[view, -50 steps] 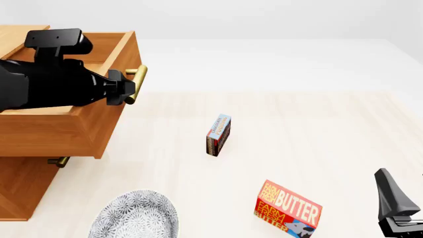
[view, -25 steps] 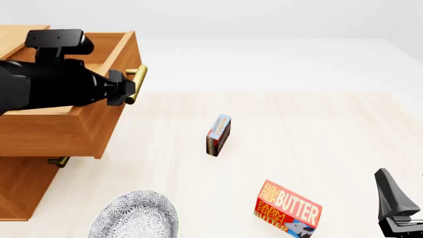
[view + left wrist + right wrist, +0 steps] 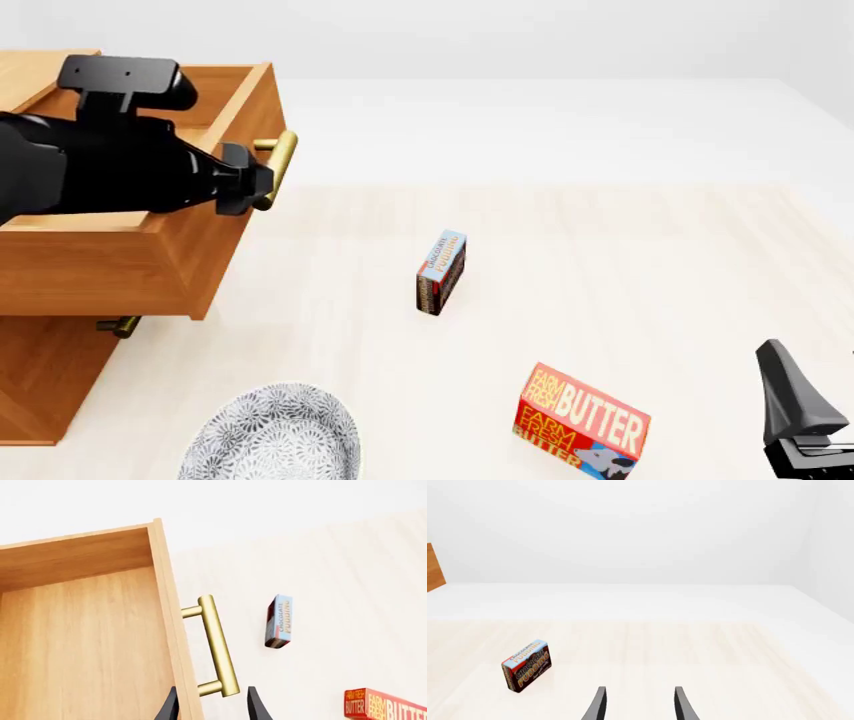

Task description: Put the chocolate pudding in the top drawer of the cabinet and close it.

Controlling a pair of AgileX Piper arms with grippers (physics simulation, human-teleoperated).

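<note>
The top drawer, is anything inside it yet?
The top drawer shows only bare wood inside. Its rear is out of frame, and from the front the left claw's arm covers much of it.

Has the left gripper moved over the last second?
Yes, slightly: the left gripper has risen a little against the top drawer front, staying at its brass handle.

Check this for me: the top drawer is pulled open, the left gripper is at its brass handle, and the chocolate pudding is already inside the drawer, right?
Not quite. The chocolate pudding isn't in the top drawer; the front view shows it standing on the table.
</note>
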